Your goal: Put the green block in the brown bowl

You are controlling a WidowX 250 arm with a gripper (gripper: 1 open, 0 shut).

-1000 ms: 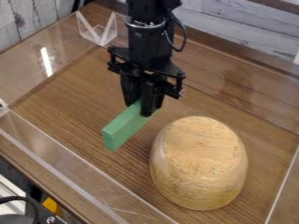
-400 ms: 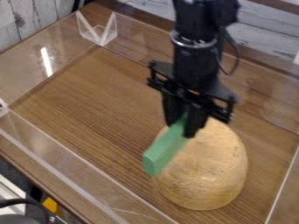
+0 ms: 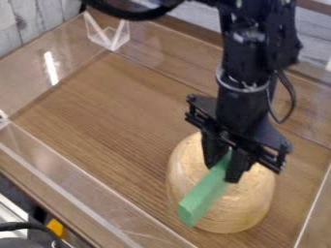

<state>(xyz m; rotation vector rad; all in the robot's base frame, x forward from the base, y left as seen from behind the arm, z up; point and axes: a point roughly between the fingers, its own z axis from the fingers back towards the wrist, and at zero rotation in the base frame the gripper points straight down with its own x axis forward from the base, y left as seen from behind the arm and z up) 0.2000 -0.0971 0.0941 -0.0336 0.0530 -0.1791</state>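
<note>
The green block (image 3: 207, 193) hangs tilted in the air, its lower end reaching down toward the front left. My gripper (image 3: 237, 161) is shut on its upper end and points straight down. Both are over the brown bowl (image 3: 253, 194), a bulky, light tan, speckled wooden dome at the near right of the tray. The block crosses in front of the bowl's left half. I cannot tell whether the block touches the bowl. The arm and gripper hide the bowl's far side.
The bowl stands on a wood-grain tray floor (image 3: 104, 116) with low clear plastic walls (image 3: 77, 179) all round. A clear folded plastic stand (image 3: 108, 33) sits at the far left corner. The black arm (image 3: 258, 48) rises at the upper right.
The gripper has carried the green block to the right and toward the camera, from the open tray floor left of the bowl to over the bowl. The bowl has stayed put.
</note>
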